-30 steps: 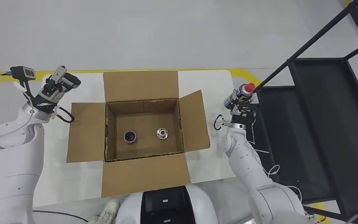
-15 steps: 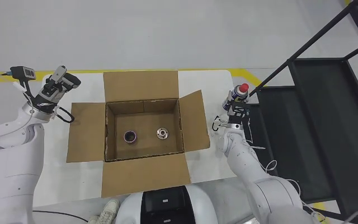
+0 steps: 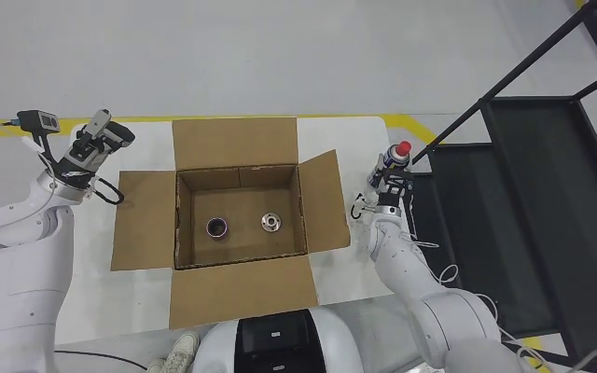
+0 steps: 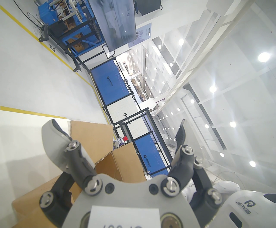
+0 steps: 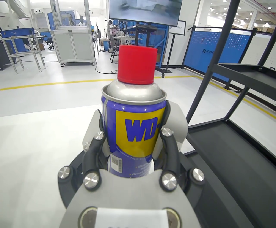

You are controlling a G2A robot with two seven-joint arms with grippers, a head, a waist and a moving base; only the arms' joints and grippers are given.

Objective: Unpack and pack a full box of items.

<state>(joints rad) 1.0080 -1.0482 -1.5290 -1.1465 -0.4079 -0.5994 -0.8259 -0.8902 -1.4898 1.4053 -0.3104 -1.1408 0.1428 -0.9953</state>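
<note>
The pale grey floor of a wide workshop runs round everything, crossed by a yellow line. Blue panels and a big dark screen stand in the room beyond. A black shelf rack stands just beside the right end of the white table.

A brown cardboard box sits in the middle of the table with all four flaps spread open. The left gripper hangs off the table's left end, well apart from the box, its fingers spread wide with nothing between them. The right gripper is at the table's right edge, between the box's right flap and the rack, clamped round a blue and yellow spray can with a red cap, held upright. On the box floor stand a small dark cup with a purple rim and, near it, a small round metal piece.

Since a second ago the right gripper and its can have drawn a little away from the rack, toward the box. The left arm, the box and the two pieces inside have not moved.
</note>
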